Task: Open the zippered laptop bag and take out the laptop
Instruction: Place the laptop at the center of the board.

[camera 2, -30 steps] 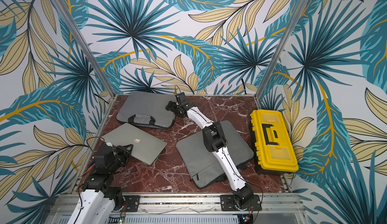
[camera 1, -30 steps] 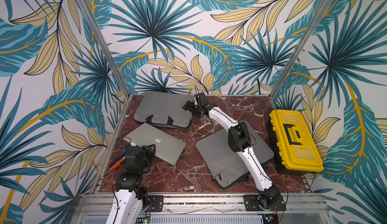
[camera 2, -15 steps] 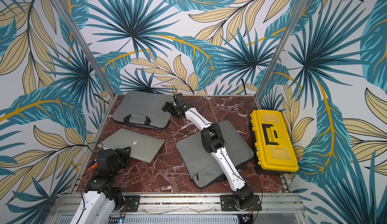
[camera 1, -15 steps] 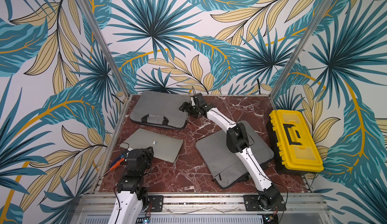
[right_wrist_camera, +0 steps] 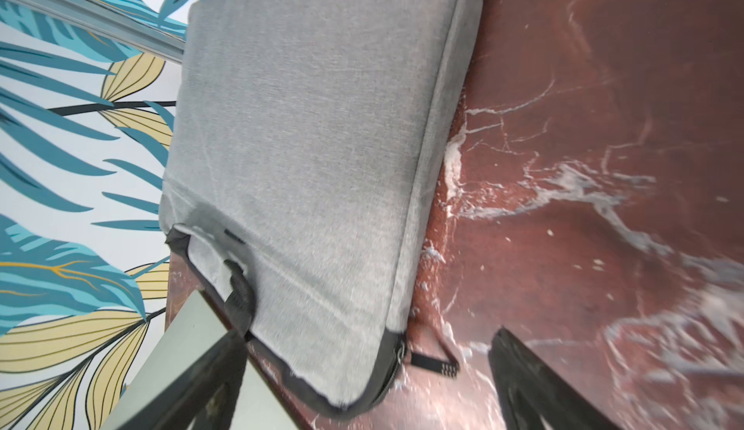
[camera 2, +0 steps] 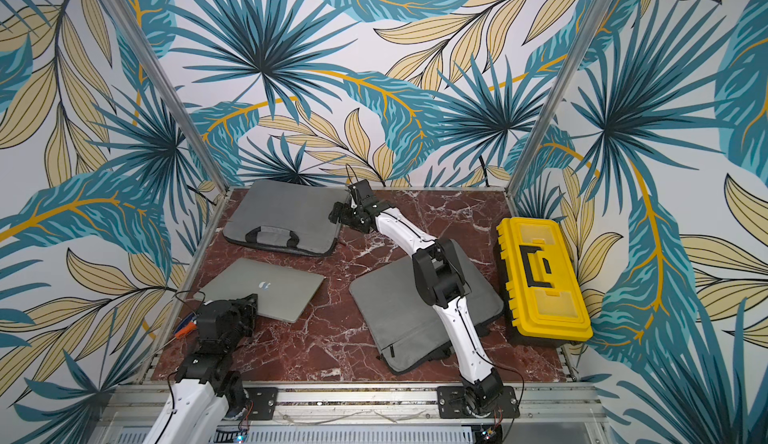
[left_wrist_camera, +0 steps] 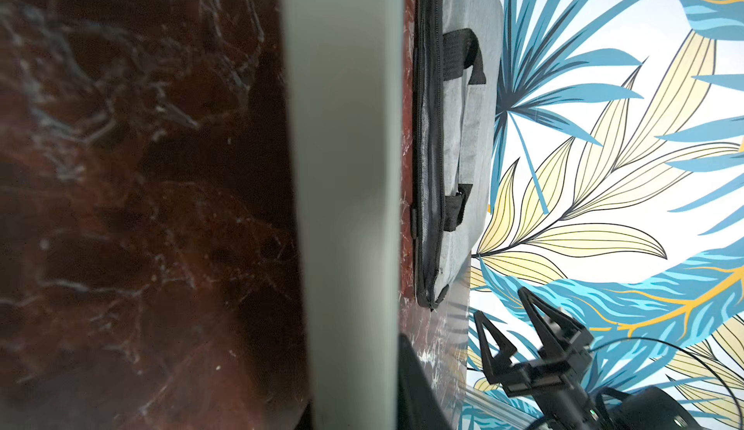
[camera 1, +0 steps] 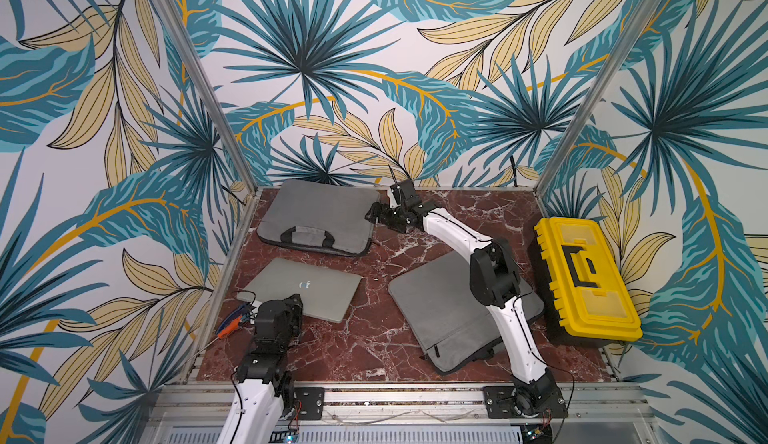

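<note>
The grey zippered laptop bag (camera 1: 320, 213) (camera 2: 286, 217) lies flat at the back left, black handles toward the front. The silver laptop (camera 1: 307, 292) (camera 2: 266, 292) lies outside it on the marble, front left. My left gripper (camera 1: 286, 304) (camera 2: 245, 304) is at the laptop's near edge, and in the left wrist view it (left_wrist_camera: 354, 408) is starting to open around the laptop (left_wrist_camera: 346, 166). My right gripper (camera 1: 376, 213) (camera 2: 338, 213) stands open at the bag's right edge. In the right wrist view it (right_wrist_camera: 362, 387) straddles the bag's corner (right_wrist_camera: 314, 166), next to the black zipper pull (right_wrist_camera: 435, 363).
A second grey sleeve (camera 1: 449, 317) lies front right under the right arm. A yellow toolbox (camera 1: 586, 280) stands against the right side. Orange and blue-handled tools (camera 1: 232, 325) lie at the table's left edge. Aluminium posts (camera 1: 249, 180) mark the back corners.
The laptop has swung round and dropped flatter onto the table, nearer the front left. The bag has shifted slightly left and my right gripper has risen.
</note>
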